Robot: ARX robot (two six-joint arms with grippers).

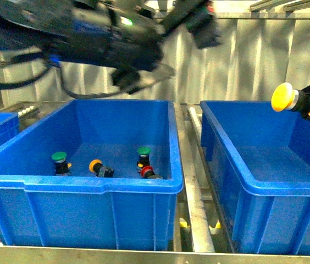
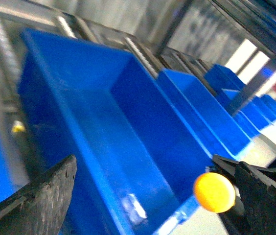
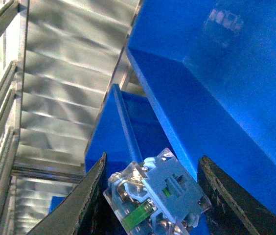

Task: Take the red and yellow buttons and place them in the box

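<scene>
Yellow button point(image 1: 282, 97) sits clamped in the right end effector point(image 1: 304, 103) above the box point(image 1: 265, 190).

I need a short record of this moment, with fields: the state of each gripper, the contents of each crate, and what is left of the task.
right gripper: shut on the held yellow button, raised by the right crate
left gripper: open, empty, high over the left crate
left crate contents: loose yellow button, red button, two green buttons
right crate contents: no button visible on the floor that shows
left to do: release the held one; fetch the loose yellow and red ones
</scene>
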